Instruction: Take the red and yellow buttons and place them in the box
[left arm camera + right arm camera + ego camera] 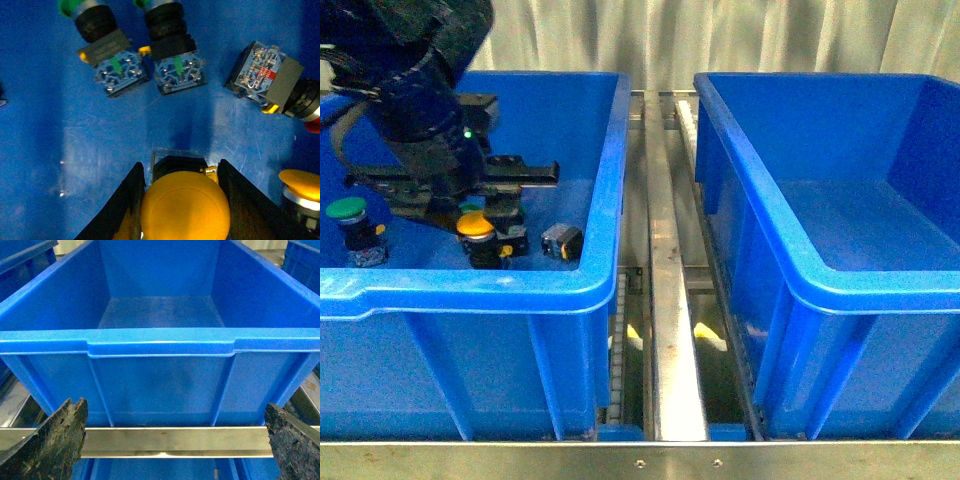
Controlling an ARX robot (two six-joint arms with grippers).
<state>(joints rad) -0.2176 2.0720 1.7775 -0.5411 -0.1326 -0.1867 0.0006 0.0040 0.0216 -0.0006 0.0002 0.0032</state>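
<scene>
Clasping yellow button (185,214), left tool (181,196).

The left arm (410,90) angles down from the frame's upper left, and the left gripper (181,167) clasps the yellow button (185,212). The right gripper (174,407) is spread wide, its fingers at the lower corners.

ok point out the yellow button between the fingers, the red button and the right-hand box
yellow button (185,207), left wrist view, middle of its cap
red button (265,77), left wrist view, its contact block
box (880,296), front view, bare near rim
</scene>
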